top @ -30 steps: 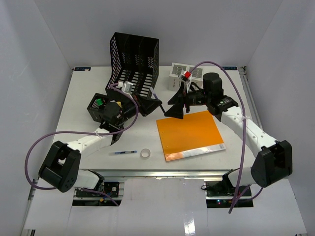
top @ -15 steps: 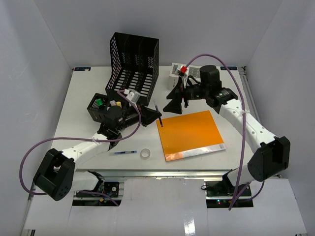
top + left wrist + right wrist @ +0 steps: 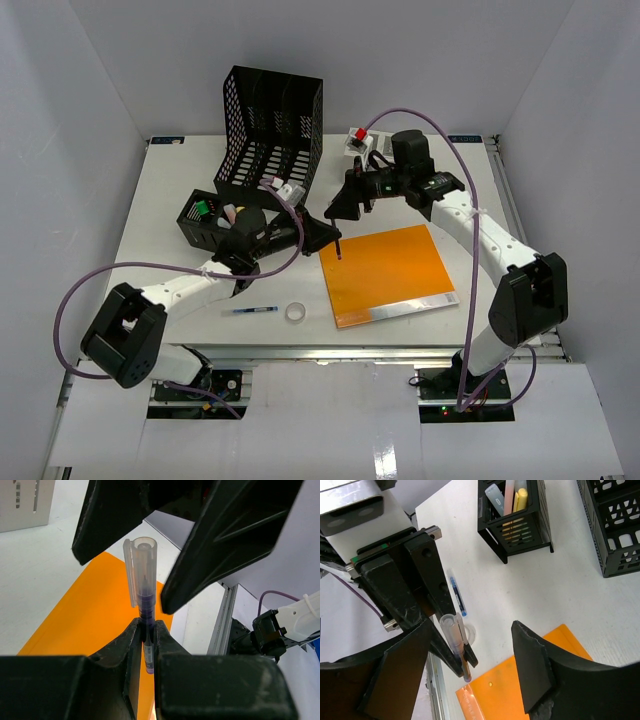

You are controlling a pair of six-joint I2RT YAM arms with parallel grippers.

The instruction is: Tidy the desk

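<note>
On the white desk (image 3: 165, 190), my left gripper (image 3: 326, 238) is shut on a pen with a clear cap (image 3: 338, 247), held over the left edge of the orange folder (image 3: 390, 270). In the left wrist view the pen (image 3: 141, 575) stands upright between my fingers (image 3: 131, 640). My right gripper (image 3: 348, 203) is open and just above it. In the right wrist view its fingers (image 3: 537, 670) stand on either side of the pen's cap (image 3: 452, 627) without touching it.
A black mesh file rack (image 3: 270, 125) stands at the back. A black pen holder (image 3: 203, 215) with markers is at the left. A blue pen (image 3: 255, 310) and a tape roll (image 3: 295, 313) lie near the front rail. A white box (image 3: 362, 165) sits behind the right gripper.
</note>
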